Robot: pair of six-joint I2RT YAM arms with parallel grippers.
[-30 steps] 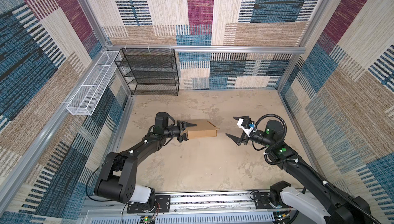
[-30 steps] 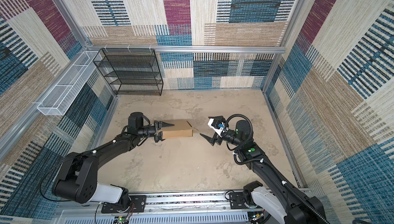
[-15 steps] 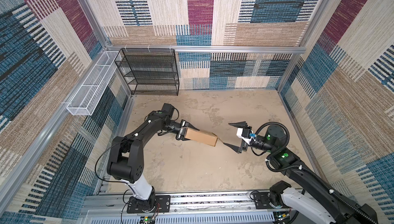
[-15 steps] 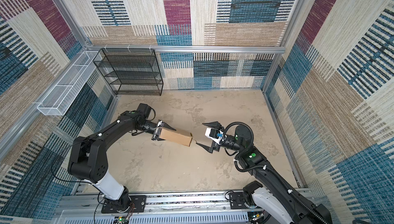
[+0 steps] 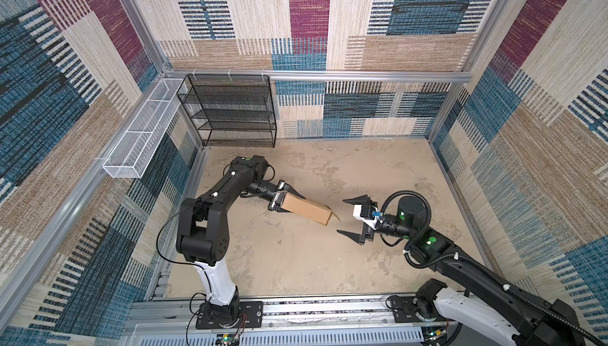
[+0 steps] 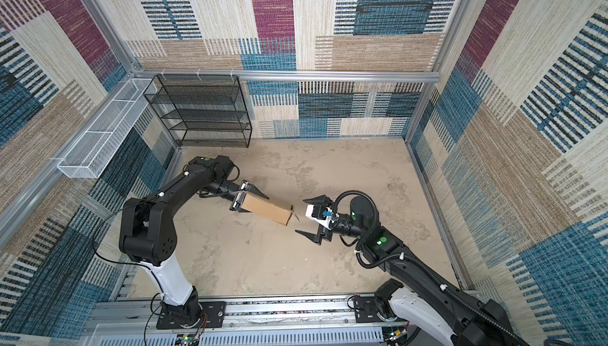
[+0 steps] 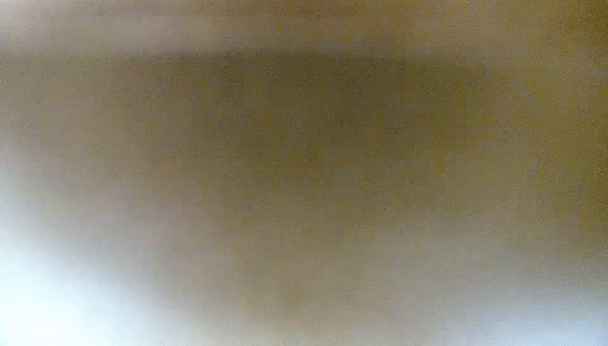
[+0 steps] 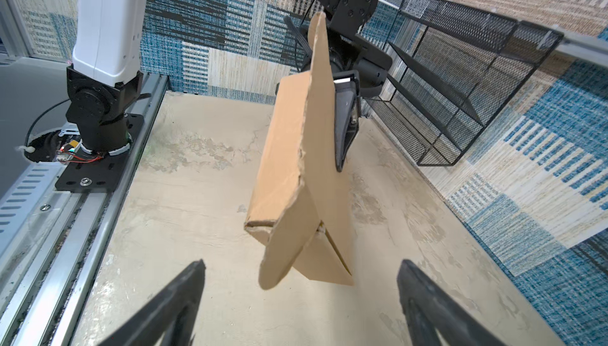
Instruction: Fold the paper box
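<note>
Patterned woven panels in blue, beige and maroon wall in a mottled beige floor [image 5: 296, 262]. At far left a white mesh basket [image 5: 141, 133] hangs on the side wall, and beside it a black wire rack [image 5: 230, 110] stands against the back wall.

The left arm [image 5: 210, 216] bends over and reaches toward the middle. Its gripper [image 5: 289, 198] is clamped on 1 end of the box [image 5: 307, 211], with 1 finger lying along the upper face. The box is a folded brown cardboard shape, near the middle of the floor. It slants down toward the right in both top views. The right wrist view shows it raised off the floor, with 1 flap hanging loose at its free end. Blurred brown cardboard fills the left wrist view.

Just right of that free end, the right gripper [image 5: 342, 216] faces the box with its 2 jaws spread wide, grasping nothing and not touching the cardboard.
</note>
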